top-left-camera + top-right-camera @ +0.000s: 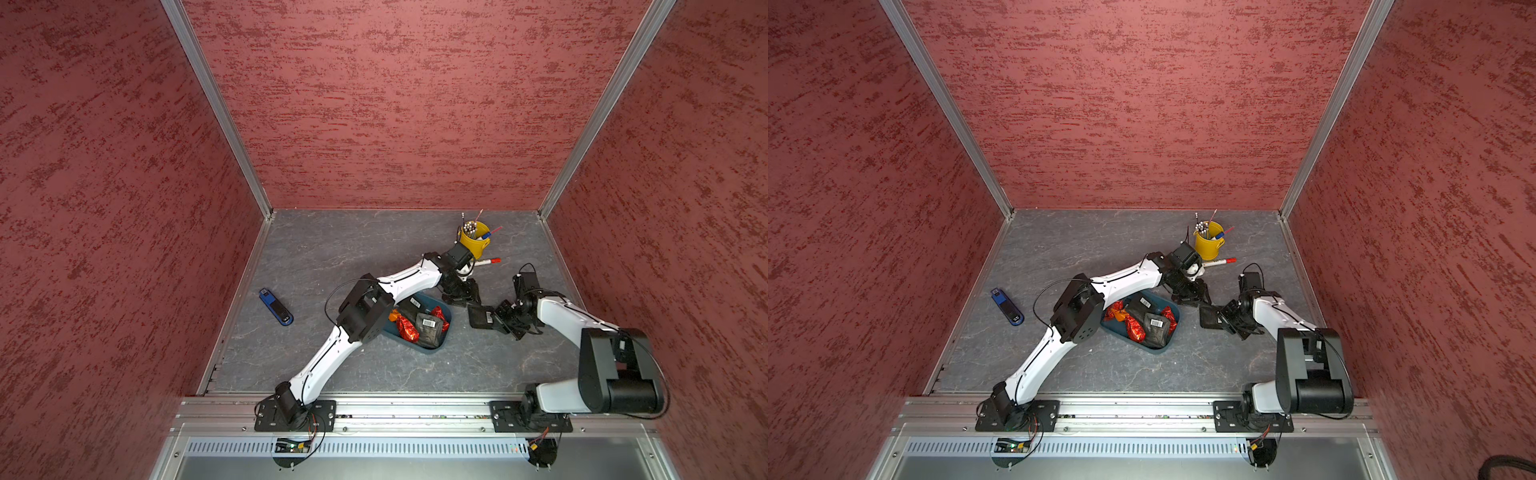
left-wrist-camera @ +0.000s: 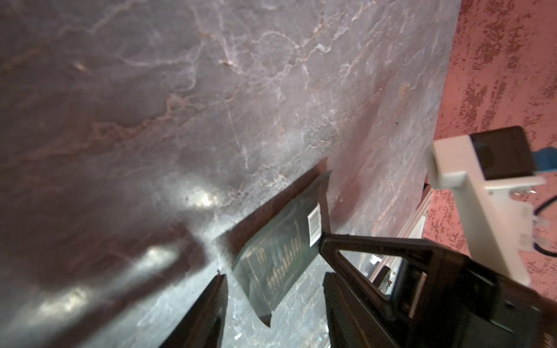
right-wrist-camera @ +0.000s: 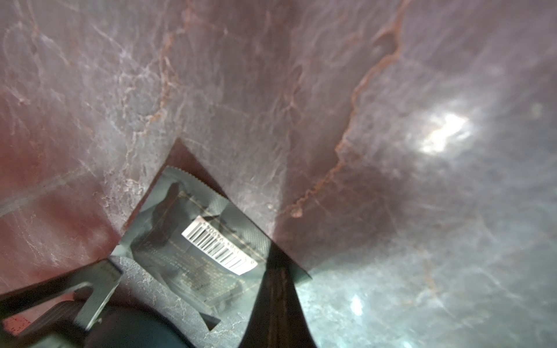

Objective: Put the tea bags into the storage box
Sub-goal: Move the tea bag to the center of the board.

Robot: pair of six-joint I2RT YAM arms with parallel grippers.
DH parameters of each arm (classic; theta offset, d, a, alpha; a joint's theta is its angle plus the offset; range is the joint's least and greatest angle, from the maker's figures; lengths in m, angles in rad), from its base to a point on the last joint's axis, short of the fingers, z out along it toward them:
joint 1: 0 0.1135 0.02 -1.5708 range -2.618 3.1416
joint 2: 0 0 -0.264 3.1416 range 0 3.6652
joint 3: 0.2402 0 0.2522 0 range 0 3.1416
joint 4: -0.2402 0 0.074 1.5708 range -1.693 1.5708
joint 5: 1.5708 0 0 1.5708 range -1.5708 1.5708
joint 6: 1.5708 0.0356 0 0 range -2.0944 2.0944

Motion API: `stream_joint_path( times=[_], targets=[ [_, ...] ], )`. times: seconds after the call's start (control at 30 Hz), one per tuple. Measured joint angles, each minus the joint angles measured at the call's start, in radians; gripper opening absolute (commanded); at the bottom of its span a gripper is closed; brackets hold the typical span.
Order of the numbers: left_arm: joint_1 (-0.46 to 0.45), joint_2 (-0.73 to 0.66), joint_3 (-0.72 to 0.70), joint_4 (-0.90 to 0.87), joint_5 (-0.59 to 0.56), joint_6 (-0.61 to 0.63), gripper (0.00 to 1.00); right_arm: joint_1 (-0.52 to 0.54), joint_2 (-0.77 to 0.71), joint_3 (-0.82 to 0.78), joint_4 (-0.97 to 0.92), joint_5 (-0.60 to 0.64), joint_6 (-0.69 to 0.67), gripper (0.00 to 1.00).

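Currently I'm on the carry step for one black tea bag [image 1: 480,316]. My right end effector [image 1: 495,318] is clamped on its edge and holds it just beside the storage box [image 1: 432,349], low over the surface [image 1: 332,257]; whether a corner touches down I cannot tell. My left end effector [image 1: 463,297] sits just beside the same packet, jaws apart and gripping nothing. In the left wrist view the packet [image 2: 280,250] shows between those open fingers. Several tea bags [image 1: 428,326], red foil and black, already lie in the box. Next, I judge, I must close the left jaws on this packet and part the right ones, then bring it over the rim with the left arm. I should also mind the left arm, which crosses over one end of the box.
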Motion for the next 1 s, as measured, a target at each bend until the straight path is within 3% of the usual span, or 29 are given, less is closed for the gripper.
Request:
stream_joint_path(
  times=[1.0],
  targets=[
    [-0.011, 0.046, 0.075, -0.058, -0.020, 0.023, 0.53, 0.000, 0.029, 0.011, 0.029, -0.047, -0.001, 0.00]
  ],
)
